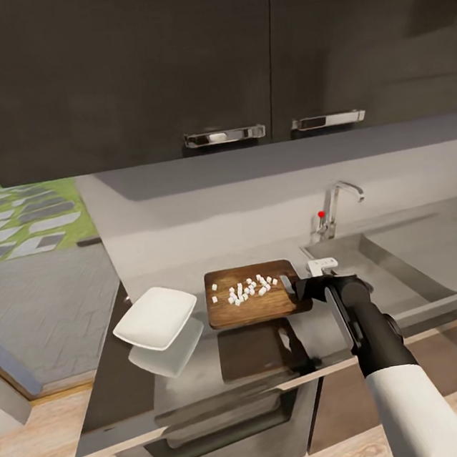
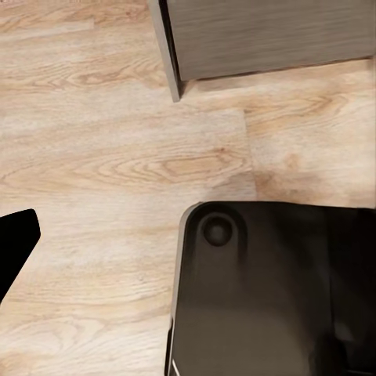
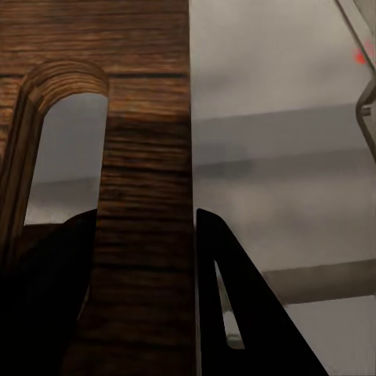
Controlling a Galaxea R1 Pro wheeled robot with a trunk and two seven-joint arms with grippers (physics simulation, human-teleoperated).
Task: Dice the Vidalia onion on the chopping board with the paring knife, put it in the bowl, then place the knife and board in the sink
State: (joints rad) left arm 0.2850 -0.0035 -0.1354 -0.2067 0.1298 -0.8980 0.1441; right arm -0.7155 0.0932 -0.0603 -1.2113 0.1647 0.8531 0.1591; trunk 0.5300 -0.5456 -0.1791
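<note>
The rectangular brown wooden chopping board (image 1: 255, 294) is held level above the glossy grey counter (image 1: 207, 397), and its handle end is pinched between the fingers of the right claw (image 1: 295, 287). In the right wrist view one dark finger (image 3: 251, 313) is seen at the board's outer edge, the other (image 3: 47, 298) at the slot-shaped handle hole (image 3: 59, 149), with the strip of wood clamped between them. The state of the left claw cannot be told; a dark tip (image 2: 16, 243) is seen over the light wood floor (image 2: 117, 157).

The board is judged stiff and fairly heavy for a one-ended hold, yet no sagging or twisting at the far end is seen now that it is lifted. Small white diced onion pieces (image 1: 249, 288) are scattered loose on it just beyond the claw, and they would slide at any tilt.

The shallow white squarish bowl (image 1: 156, 317) is found at the board's far end from the claw, near it but apart. The steel sink (image 1: 385, 265) opens just beside the claw on its other side, the chrome faucet (image 1: 334, 211) behind it. Open room is seen above the counter, below the dark upper cabinets (image 1: 163, 64).
</note>
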